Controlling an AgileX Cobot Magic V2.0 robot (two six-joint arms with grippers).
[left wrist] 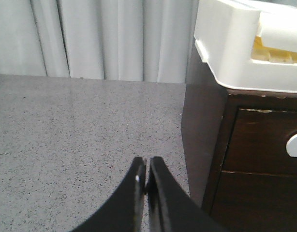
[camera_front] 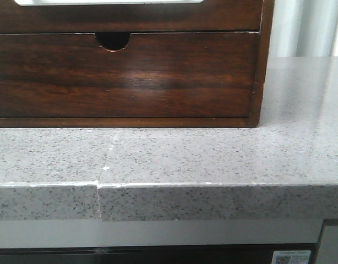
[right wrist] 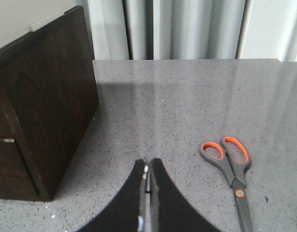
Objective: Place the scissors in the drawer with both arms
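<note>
The scissors have grey handles with orange insides. They lie flat and closed on the grey speckled counter, seen only in the right wrist view, a little off to the side of my right gripper and not touching it. That gripper is shut and empty above the counter. My left gripper is shut and empty, close to the cabinet's side. The drawer is the dark glossy front at the top of the front view, closed, with a pale strip along its top edge. Neither gripper shows in the front view.
A drawer front with a half-round notch sits below it in the dark wooden cabinet. A white tray rests on the cabinet top. The counter has a front edge with a seam. Pale curtains hang behind.
</note>
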